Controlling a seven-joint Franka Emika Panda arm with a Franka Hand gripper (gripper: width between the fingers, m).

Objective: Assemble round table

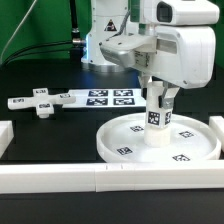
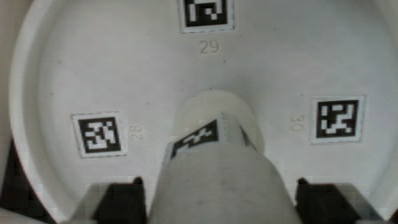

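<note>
The large white round disc (image 1: 125, 140) lies on the black table, with square tags on its face; it fills the wrist view (image 2: 107, 70). The stubby tagged cylinder post (image 1: 157, 117) stands upright over the disc's middle, and I cannot tell whether its lower end touches the disc. My gripper (image 1: 158, 98) comes down from above and is shut on the post's upper part. In the wrist view the post (image 2: 217, 150) runs between the two black fingers (image 2: 121, 200) of the gripper (image 2: 222, 198). The cross-shaped piece (image 1: 40, 104) lies on the table at the exterior view's left.
The marker board (image 1: 108, 97) lies behind the disc, next to the cross-shaped piece. White border rails run along the front (image 1: 110, 181), the exterior view's left (image 1: 5, 134) and its right (image 1: 216, 126). The arm's base (image 1: 105, 35) stands at the back.
</note>
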